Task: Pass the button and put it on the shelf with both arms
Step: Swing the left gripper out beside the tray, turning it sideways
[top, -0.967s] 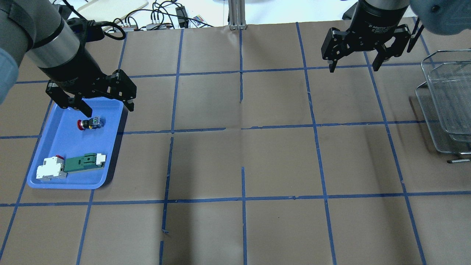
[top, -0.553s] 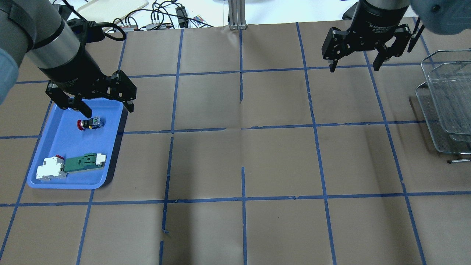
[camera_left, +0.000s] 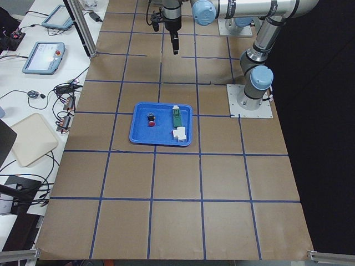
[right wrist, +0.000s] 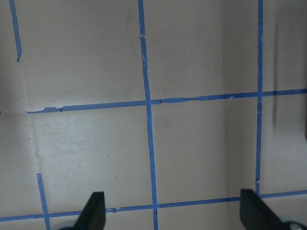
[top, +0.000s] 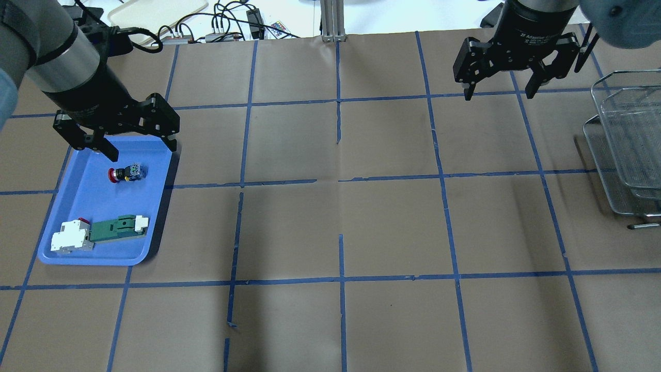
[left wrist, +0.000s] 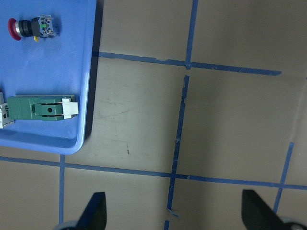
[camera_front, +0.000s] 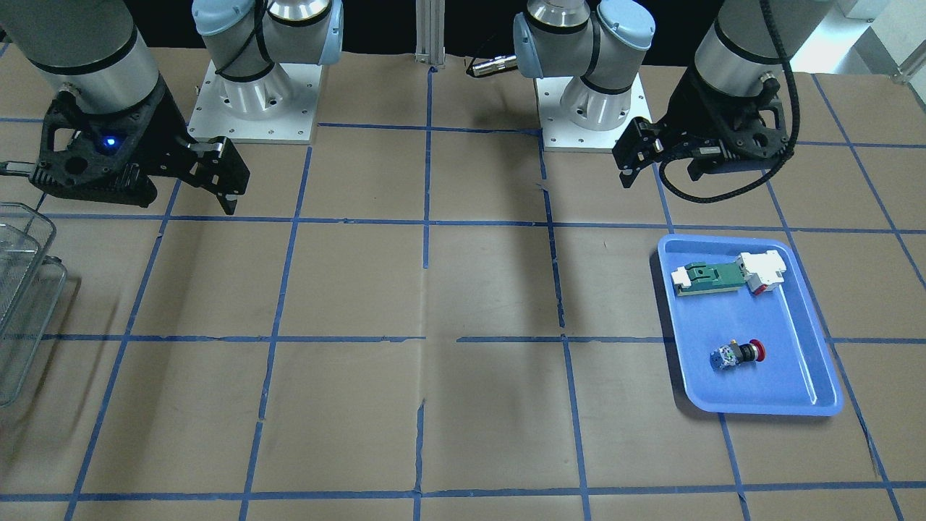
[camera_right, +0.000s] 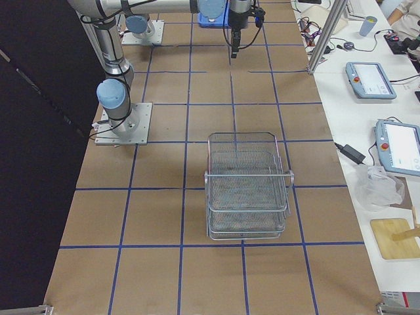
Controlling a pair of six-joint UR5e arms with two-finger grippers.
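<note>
The button [top: 125, 174], with a red cap and a blue-white rear block, lies on its side in the far part of the blue tray [top: 98, 206]. It also shows in the front view [camera_front: 738, 354] and the left wrist view [left wrist: 31, 27]. My left gripper [top: 143, 150] is open and empty, hovering high over the table, to the right of the tray. My right gripper [top: 498, 95] is open and empty, high over the far right of the table. The wire shelf [top: 625, 144] stands at the right edge, seen whole in the right side view [camera_right: 248, 187].
A green-and-white flat part [top: 116, 228] and a white block with a red tip [top: 72, 236] lie in the near part of the tray. Brown paper with blue tape lines covers the table. Cables and boxes lie beyond the far edge.
My left gripper has shifted slightly left and toward the far edge, still open above the table beside the tray. My right gripper has barely moved. The button has not moved.
</note>
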